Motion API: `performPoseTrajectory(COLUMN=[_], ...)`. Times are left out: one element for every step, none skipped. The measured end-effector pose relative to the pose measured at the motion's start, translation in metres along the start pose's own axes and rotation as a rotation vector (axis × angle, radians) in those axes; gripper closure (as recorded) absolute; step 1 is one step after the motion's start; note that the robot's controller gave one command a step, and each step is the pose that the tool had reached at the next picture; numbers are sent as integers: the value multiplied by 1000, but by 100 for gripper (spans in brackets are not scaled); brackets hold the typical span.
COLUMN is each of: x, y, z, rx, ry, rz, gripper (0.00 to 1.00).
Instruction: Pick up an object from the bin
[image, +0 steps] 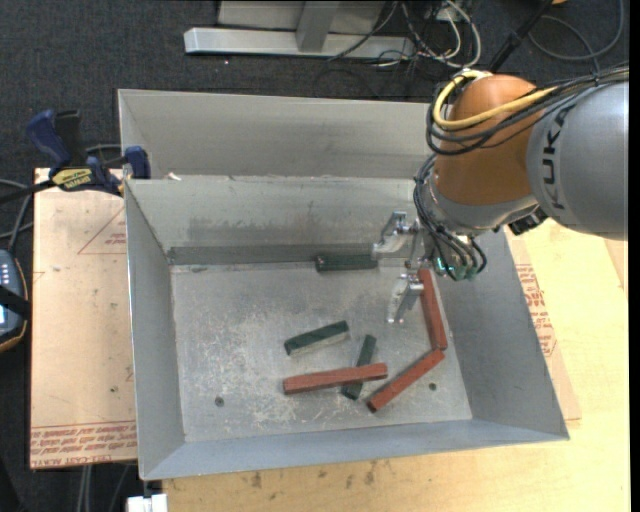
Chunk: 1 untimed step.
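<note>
My gripper (400, 268) hangs at the right side of the bin, near the back wall, open with nothing between its fingers. One metal fingertip (394, 236) is toward the back and the other (402, 302) toward the front. Just right of the front fingertip a red-brown bar (433, 314) lies lengthwise along the bin's right wall. A dark green block (343, 263) lies against the back wall, just left of the gripper.
A second red-brown bar (405, 381) lies slanted at the front right. A third (334, 379) lies flat in the front middle, across a small dark green block (360, 364). Another dark green block (317, 338) sits mid-floor. The arm's orange cover hangs above the right wall.
</note>
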<state>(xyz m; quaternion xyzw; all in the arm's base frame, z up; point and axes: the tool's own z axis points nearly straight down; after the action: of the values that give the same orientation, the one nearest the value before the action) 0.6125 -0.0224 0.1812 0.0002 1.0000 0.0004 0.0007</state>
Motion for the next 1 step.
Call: performPoseTrajectory(x=[11], y=[35], z=[47], rx=[1], ry=[-8], rz=[-10], gripper=[0])
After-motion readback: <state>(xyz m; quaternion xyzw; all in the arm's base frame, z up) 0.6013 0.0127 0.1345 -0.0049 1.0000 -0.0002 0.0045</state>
